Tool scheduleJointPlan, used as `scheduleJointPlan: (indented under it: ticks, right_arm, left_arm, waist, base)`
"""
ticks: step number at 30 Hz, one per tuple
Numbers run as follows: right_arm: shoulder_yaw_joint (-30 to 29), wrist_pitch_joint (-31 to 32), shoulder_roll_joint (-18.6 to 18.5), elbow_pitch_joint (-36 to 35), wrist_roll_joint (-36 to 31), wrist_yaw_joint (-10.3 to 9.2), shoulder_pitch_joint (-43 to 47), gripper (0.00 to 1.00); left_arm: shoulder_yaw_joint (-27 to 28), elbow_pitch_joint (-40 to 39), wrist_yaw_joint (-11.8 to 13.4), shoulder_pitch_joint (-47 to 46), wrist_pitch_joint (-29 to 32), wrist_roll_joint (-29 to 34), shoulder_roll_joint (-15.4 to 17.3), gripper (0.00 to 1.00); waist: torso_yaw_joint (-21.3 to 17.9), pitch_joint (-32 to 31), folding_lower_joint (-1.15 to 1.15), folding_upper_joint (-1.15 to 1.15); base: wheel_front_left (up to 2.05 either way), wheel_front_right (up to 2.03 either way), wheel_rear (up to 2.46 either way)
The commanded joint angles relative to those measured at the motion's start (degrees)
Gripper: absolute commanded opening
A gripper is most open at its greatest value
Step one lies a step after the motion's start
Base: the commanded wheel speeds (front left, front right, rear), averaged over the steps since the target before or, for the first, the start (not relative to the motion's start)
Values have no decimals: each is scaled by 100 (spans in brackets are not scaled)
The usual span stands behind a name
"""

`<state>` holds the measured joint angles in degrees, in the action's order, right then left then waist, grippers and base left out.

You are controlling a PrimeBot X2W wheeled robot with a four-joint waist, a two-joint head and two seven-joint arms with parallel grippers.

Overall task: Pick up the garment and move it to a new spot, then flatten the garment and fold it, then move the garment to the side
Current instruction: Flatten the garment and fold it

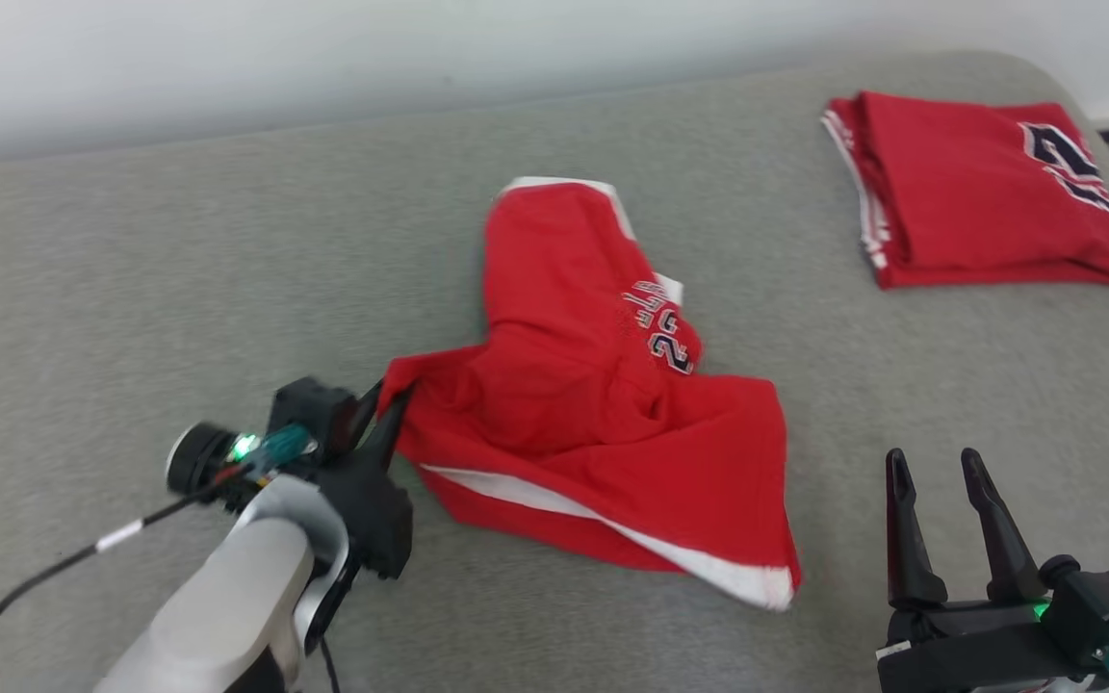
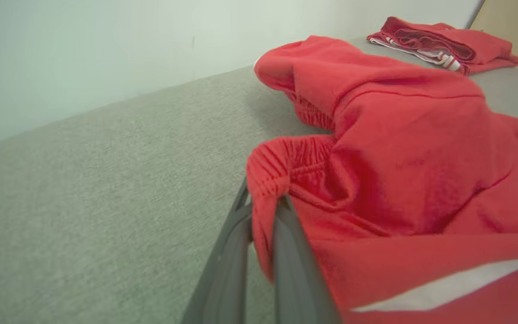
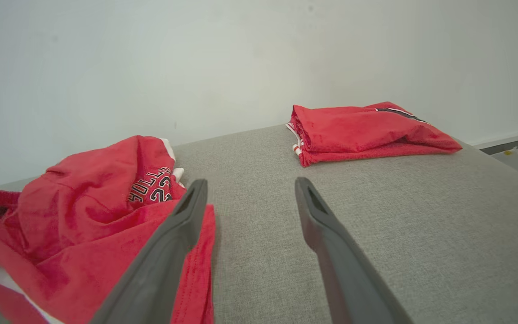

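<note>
Left gripper clamped on garment waistband, seen in wrist view | right gripper spread apart, empty

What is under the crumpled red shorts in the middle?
The red shorts lie on the grey cushion, which shows all around them. The left gripper pinches their waistband edge. Whatever is beneath the folds is covered and cannot be seen.

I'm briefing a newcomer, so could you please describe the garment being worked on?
On the grey padded surface, look near the middle for the crumpled red garment, its elastic edge pinched by the left gripper. Unlike the folded red garment at the far right, it lies rumpled and spread out.
</note>
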<state>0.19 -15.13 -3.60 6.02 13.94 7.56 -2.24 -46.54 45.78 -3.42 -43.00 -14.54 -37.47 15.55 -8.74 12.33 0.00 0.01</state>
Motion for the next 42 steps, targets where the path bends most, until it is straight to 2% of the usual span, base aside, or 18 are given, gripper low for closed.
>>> scheduleJointPlan:
  ticks: [1, 7, 12, 17, 22, 23, 24, 25, 36, 42]
  right_arm:
    - [-37, 1, -31, 2, -21, -18, 53, 100]
    - [-113, 0, -91, 41, -40, -18, 118, 100]
    - [-125, 1, -104, 79, -43, -18, 143, 100]
    - [-111, 0, -86, 124, -61, -18, 190, 100]
    - [-107, 1, -110, 166, -29, -18, 214, 100]
    - [-102, 1, -121, 176, -24, -18, 213, 100]
    - [-97, 1, -132, 181, -20, -18, 209, 100]
    - [-90, 0, -143, 187, -16, -18, 206, 100]
    - [-100, 0, -225, 208, 20, -18, 250, 100]
    - [-112, 1, -265, 222, 50, -18, 345, 100]
  left_arm:
    - [76, -110, 61, 179, -50, -29, 42, 0]
    - [658, -886, 524, 1059, -66, -215, 269, 0]
    - [1073, -1601, 813, 1997, -65, -206, 336, 0]
    - [1256, -1913, 906, 2719, -66, -199, 216, 0]
    - [1378, -1999, 916, 2971, -67, -100, 149, 0]
    - [1441, -2059, 933, 2985, -67, -37, 138, 33]
    - [1512, -2126, 939, 2993, -67, 32, 133, 71]
    - [1576, -2186, 951, 3021, -67, 102, 121, 100]
    - [2829, -3194, 904, 3491, -67, 1057, -31, 100]
    - [3564, -3590, 705, 3830, -68, 1565, -156, 100]
  waist:
    - [441, -242, 0, -1]
    - [897, -397, 0, -1]
    - [1079, -454, 0, -1]
    - [1131, -499, 0, -1]
    - [1147, -554, 0, -1]
    - [1150, -569, 0, -1]
    - [1152, -588, 0, -1]
    - [1152, -607, 0, -1]
    - [1121, -796, 0, -1]
    - [1116, -923, 0, -1]
  base:
    - [0, 0, 0]
    - [0, 0, 0]
    - [0, 0, 0]
    - [0, 0, 0]
    - [0, 0, 0]
    - [0, 0, 0]
    - [0, 0, 0]
    - [0, 0, 0]
    - [0, 0, 0]
    - [0, 0, 0]
